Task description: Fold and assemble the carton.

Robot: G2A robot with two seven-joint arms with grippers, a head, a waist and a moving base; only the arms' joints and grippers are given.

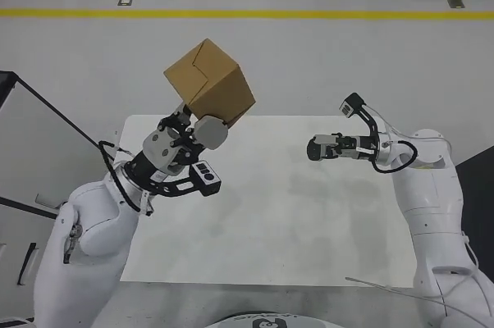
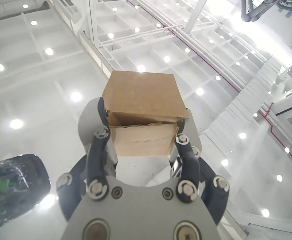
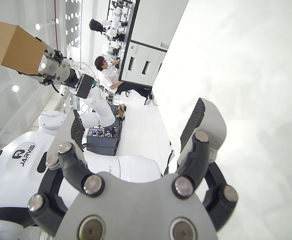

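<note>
the left tool [image 2: 142,136] grips the carton [image 1: 210,82] by two opposite walls. the box juts out past its fingertips, high off the bench [image 1: 313,238], likely so the flaps stay free to reach. the right tool [image 3: 136,123], jaws wide and empty, hangs well apart above the bench.

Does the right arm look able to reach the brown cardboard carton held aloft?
Probably yes: the brown cardboard carton is clamped in the left fingers, with nothing between it and the open right fingers.
</note>
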